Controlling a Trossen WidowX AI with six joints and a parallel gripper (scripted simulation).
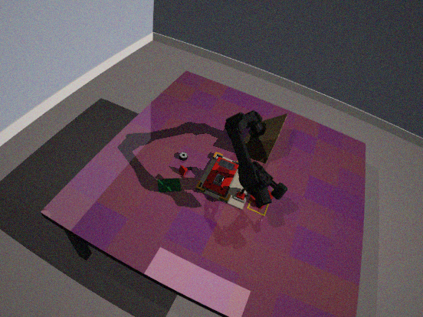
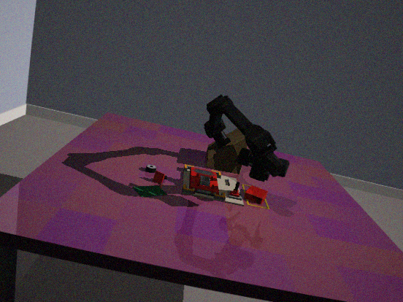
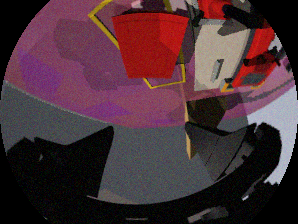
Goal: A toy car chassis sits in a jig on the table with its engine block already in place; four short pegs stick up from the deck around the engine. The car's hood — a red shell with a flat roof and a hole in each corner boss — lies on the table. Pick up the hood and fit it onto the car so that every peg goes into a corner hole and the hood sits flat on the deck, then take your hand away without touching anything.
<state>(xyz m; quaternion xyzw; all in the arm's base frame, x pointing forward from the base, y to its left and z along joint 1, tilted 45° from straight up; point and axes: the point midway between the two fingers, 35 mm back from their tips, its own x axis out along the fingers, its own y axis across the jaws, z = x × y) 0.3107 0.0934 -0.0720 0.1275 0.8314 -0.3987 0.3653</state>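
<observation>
You've got a purple checkered table (image 2: 91, 204) w/ the black arm (image 2: 237, 120) rising from a brown block (image 2: 223, 155) at the rear. In front of that the car chassis (image 2: 204, 180) sits in its jig, red bodywork showing, white plate (image 2: 227, 184) on its right end. The hood (image 2: 255, 194), a red shell, lies on the table just right of the jig, inside a yellow outline (image 2: 263, 206). Your gripper (image 2: 263, 175) hangs above the hood, not touching it, fingers spread wide w/ nothing between them. In wrist view the hood (image 3: 149, 43) fills upper centre. Left of the jig: green flat piece (image 2: 149, 190), small red block (image 2: 159, 177), grey ring (image 2: 150, 168).
</observation>
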